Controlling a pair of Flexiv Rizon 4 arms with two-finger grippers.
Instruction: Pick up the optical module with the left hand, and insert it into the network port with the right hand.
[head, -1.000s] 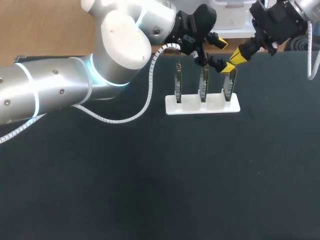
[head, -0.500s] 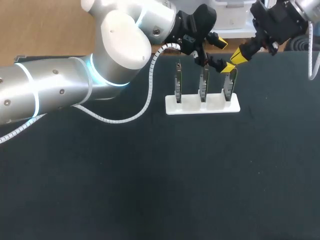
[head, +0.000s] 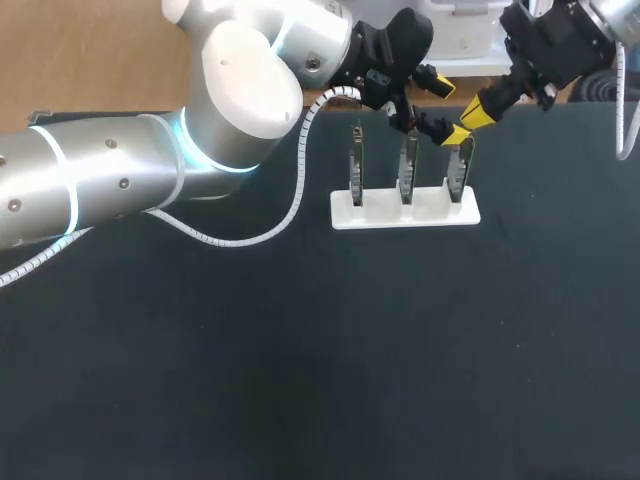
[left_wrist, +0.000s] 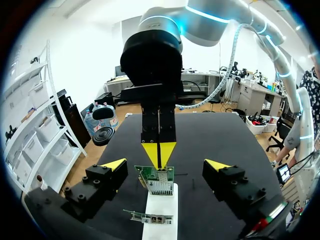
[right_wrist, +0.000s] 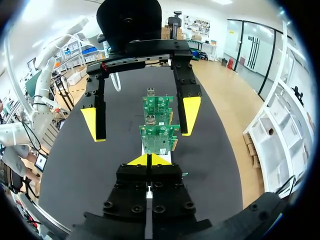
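Three green network cards stand upright in a white stand (head: 405, 213); the right-hand card (head: 457, 172) is the one nearest my right gripper. My left gripper (head: 449, 111) is open, its yellow-tipped fingers (left_wrist: 115, 165) straddling the row of cards without touching them. Between them stands a card (left_wrist: 157, 180) with a metal port cage. My right gripper (head: 478, 110) is shut, its tips (left_wrist: 159, 152) pointing down at that card's top edge. In the right wrist view my right gripper (right_wrist: 149, 159) sits just in front of the nearest card (right_wrist: 159, 137). I cannot make out a separate optical module.
The stand (left_wrist: 160, 215) sits near the far edge of the black table (head: 320, 350). Another small card (left_wrist: 147, 217) shows at the stand's near end in the left wrist view. My left arm (head: 120, 180) crosses the table's back left.
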